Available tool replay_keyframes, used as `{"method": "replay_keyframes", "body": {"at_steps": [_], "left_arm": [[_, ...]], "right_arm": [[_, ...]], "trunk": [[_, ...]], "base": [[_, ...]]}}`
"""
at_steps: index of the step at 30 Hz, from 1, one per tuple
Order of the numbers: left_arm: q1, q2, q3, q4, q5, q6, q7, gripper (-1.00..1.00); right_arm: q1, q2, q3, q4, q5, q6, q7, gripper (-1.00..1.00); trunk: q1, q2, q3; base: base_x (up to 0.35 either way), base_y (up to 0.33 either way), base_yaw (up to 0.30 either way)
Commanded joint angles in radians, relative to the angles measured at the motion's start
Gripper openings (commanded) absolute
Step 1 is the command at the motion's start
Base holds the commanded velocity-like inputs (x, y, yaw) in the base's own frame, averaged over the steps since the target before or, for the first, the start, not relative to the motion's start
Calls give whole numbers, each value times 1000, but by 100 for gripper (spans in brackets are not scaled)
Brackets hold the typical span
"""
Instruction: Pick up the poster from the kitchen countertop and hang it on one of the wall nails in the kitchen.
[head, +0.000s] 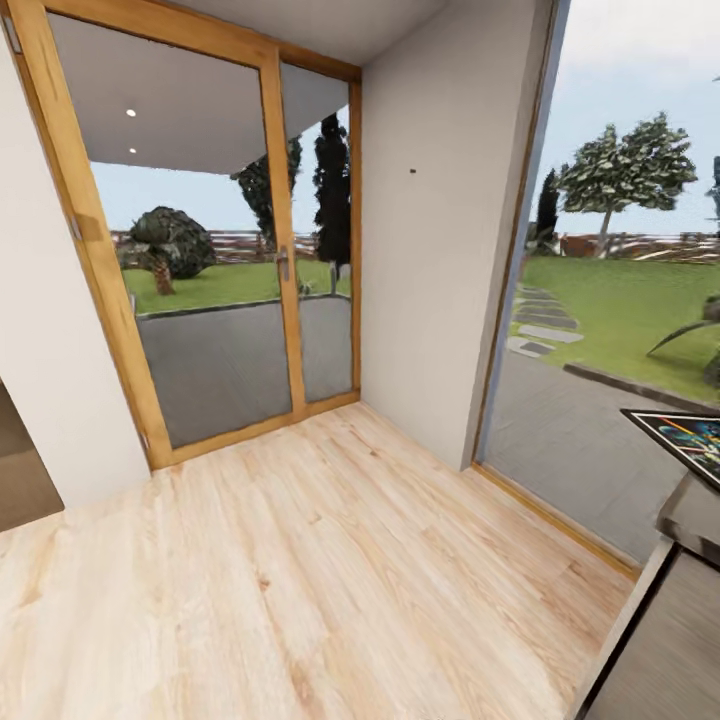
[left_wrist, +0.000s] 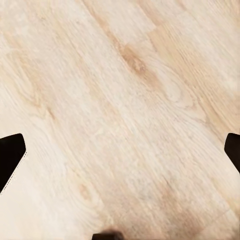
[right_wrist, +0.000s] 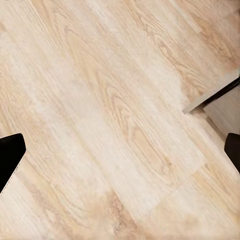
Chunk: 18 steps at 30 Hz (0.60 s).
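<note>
The robot is looking for its way to the poster (head: 690, 440), so the picking-up step is not started yet, I think. The poster is lying flat on the kitchen countertop (head: 695, 520), far over at the right edge of the head view, with part of it cut off. The left gripper (left_wrist: 120, 155) is pointing down at the wooden floor (head: 300, 580), its two dark fingertips (left_wrist: 10, 155) spread wide apart and holding nothing. The right gripper (right_wrist: 120, 155) is spread wide too, also over bare floor, with a corner of a grey cabinet (right_wrist: 225, 110) peeking in. Next, the robot is probably needing to turn right and roll close to the counter. A tiny dark dot on the white wall (head: 412, 171) may be a nail, but it is too small to tell. No boxes or bowls are showing here.
</note>
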Motion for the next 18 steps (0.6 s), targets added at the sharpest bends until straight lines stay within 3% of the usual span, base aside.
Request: {"method": "replay_keyframes", "body": {"at_steps": [1, 7, 18], "left_arm": [[0, 0, 1, -1, 0, 0, 0, 100], [0, 0, 2, -1, 0, 0, 0, 100], [0, 0, 2, -1, 0, 0, -1, 100]], "right_arm": [[0, 0, -1, 1, 0, -3, -1, 100], [0, 0, -1, 1, 0, -3, -1, 100], [0, 0, 0, 1, 0, -3, -1, 100]], "trunk": [[0, 0, -1], [0, 0, -1], [0, 0, -1]], "base": [[170, 167, -49], [218, 217, -120], [240, 240, -274]]}}
